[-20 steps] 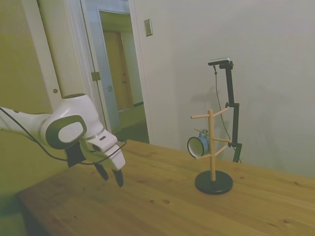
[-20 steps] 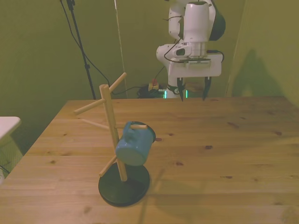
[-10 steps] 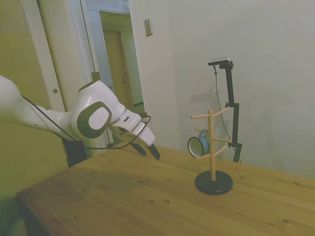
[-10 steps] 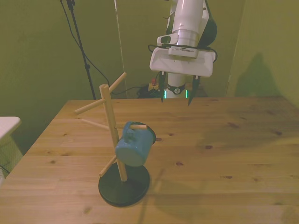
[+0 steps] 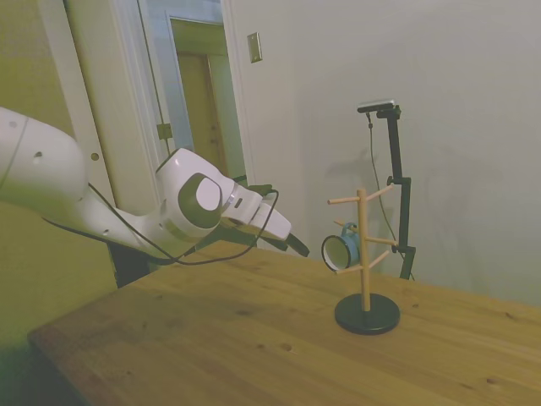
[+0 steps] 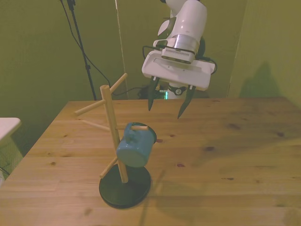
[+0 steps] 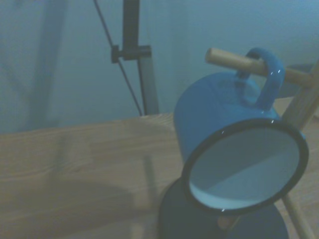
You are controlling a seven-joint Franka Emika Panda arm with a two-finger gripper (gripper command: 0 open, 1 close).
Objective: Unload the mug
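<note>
Front view: gripper fingers wide, empty, at 1 o'clock above mug; mug hangs by its handle on rack peg, counter below.

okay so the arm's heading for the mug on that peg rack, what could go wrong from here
The mug hangs by its handle on a peg of the rack; a sideways pull rather than along the peg could tip the rack.

The open tool is tilted toward the mug's rim; a finger might bump it and set it swinging.

The grip on the rounded body could slip.
</note>
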